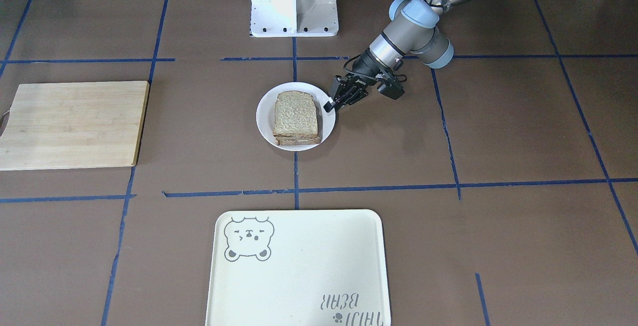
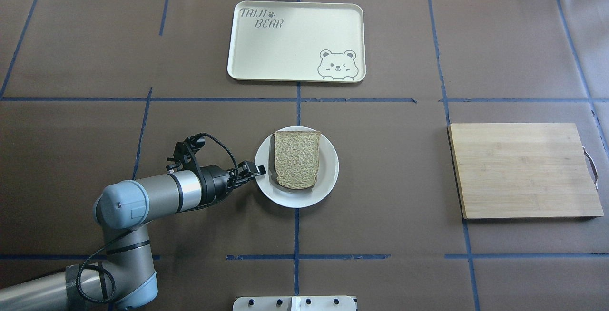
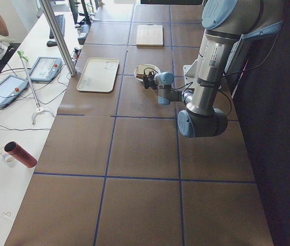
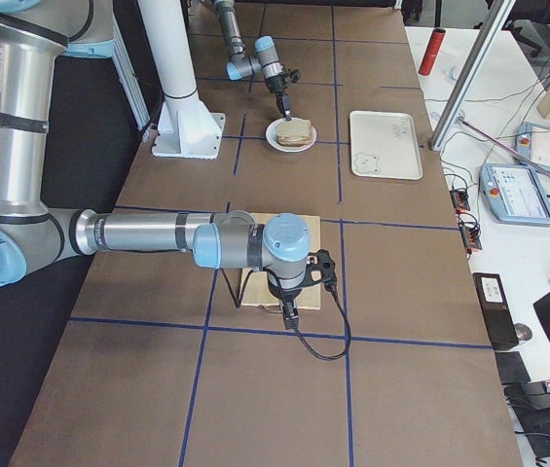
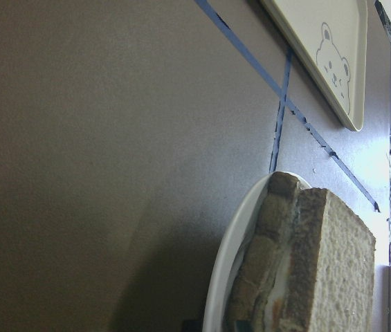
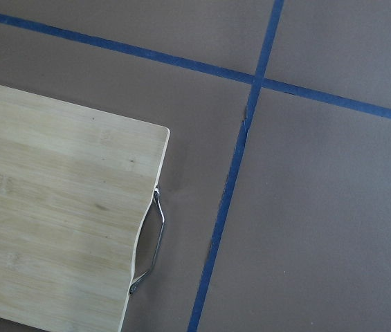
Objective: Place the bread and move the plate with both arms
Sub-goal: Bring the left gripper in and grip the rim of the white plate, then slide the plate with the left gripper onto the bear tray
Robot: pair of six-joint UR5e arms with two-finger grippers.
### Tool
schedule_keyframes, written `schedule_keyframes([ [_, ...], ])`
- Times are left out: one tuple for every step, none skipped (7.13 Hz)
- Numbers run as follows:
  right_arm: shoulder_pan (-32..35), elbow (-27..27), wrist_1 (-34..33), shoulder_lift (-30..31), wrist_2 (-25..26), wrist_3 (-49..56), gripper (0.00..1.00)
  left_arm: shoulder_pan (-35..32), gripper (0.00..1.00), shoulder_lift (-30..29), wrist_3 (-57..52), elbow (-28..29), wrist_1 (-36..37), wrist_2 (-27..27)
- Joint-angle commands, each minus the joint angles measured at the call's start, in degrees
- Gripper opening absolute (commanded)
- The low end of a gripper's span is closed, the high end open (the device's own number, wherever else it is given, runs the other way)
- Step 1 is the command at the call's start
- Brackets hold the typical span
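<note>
The bread (image 1: 295, 112) lies on top of a stacked sandwich on the small white plate (image 1: 263, 116) at the table's middle. It also shows in the overhead view (image 2: 297, 159) on the plate (image 2: 328, 178). My left gripper (image 1: 333, 102) is at the plate's rim on the robot's left side, low and tilted, and its jaws look open around the rim. The left wrist view shows the plate rim (image 5: 233, 242) and the bread (image 5: 333, 263) close up. My right gripper (image 4: 289, 316) points down at the near edge of the cutting board. I cannot tell whether it is open or shut.
A cream tray with a bear drawing (image 2: 295, 40) lies beyond the plate, away from the robot. A wooden cutting board (image 2: 523, 170) with a metal handle (image 6: 150, 242) lies on the robot's right. The white pedestal base (image 1: 294, 2) stands behind the plate.
</note>
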State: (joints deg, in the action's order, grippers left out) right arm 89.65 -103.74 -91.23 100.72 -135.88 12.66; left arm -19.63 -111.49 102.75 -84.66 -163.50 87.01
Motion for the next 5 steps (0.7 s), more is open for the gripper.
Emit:
schedule_keyframes([
  [0.00, 0.03, 0.00, 0.00, 0.00, 0.00, 1.00, 0.21, 0.30, -0.13, 0.00, 0.55, -0.51, 0.01],
  [0.00, 0.03, 0.00, 0.00, 0.00, 0.00, 1.00, 0.30, 0.30, -0.13, 0.00, 0.55, -0.51, 0.01],
  [0.00, 0.03, 0.00, 0.00, 0.00, 0.00, 1.00, 0.56, 0.29, -0.13, 0.00, 0.55, -0.51, 0.01],
  [0.00, 0.03, 0.00, 0.00, 0.00, 0.00, 1.00, 0.74, 0.24, -0.22, 0.00, 0.55, -0.60, -0.08],
  [0.00, 0.11, 0.00, 0.00, 0.00, 0.00, 1.00, 0.83, 0.17, -0.74, 0.00, 0.64, -1.29, -0.08],
])
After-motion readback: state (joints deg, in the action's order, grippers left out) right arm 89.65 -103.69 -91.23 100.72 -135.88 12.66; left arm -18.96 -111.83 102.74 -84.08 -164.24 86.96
